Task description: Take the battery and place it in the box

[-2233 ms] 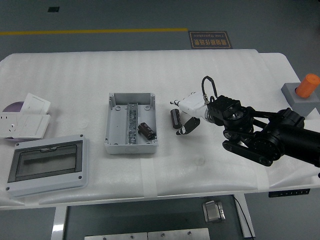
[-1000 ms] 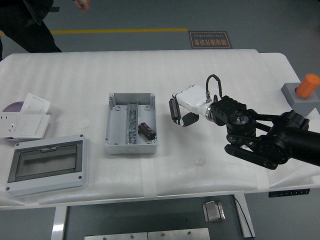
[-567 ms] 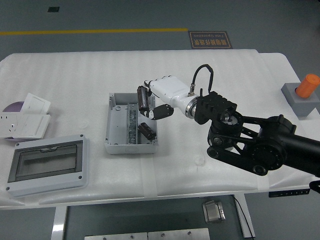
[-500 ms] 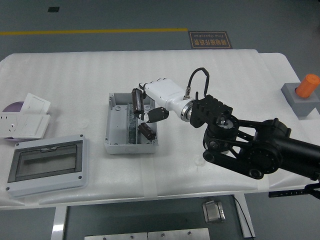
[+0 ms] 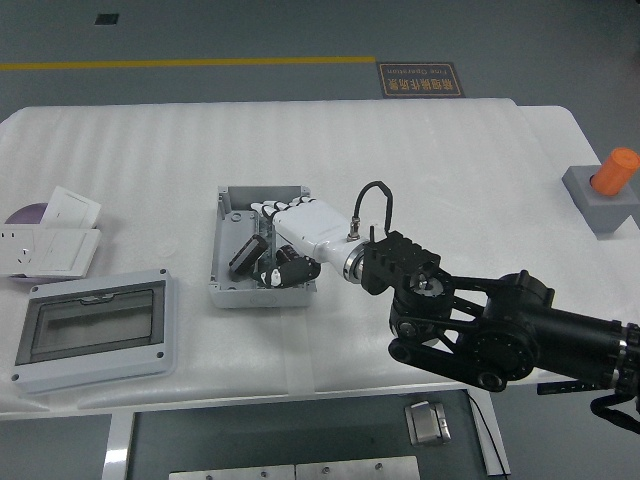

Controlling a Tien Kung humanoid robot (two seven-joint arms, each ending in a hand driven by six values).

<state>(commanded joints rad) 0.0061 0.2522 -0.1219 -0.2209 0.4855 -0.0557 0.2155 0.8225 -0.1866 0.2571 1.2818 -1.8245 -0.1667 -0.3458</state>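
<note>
An open grey box [image 5: 228,199] sits left of the table's middle. One black battery [image 5: 293,268] lies in its right compartment. My right hand [image 5: 262,242], white with black fingertips, reaches in from the right and is low over the box. It is open beside a second black battery [image 5: 243,252], which is tilted and down inside the left compartment. Whether that battery touches the box floor I cannot tell. The black right arm [image 5: 480,325] stretches across the table's near right. The left arm is out of view.
A grey enclosure with a clear lid [image 5: 95,330] lies at the near left. White wall sockets [image 5: 55,240] and a purple disc [image 5: 22,213] are at the far left. An orange cylinder on a grey block [image 5: 605,185] stands at the right edge.
My right hand has carried the battery left, from the table beside the box into its left compartment. The arm has swung further over the table.
</note>
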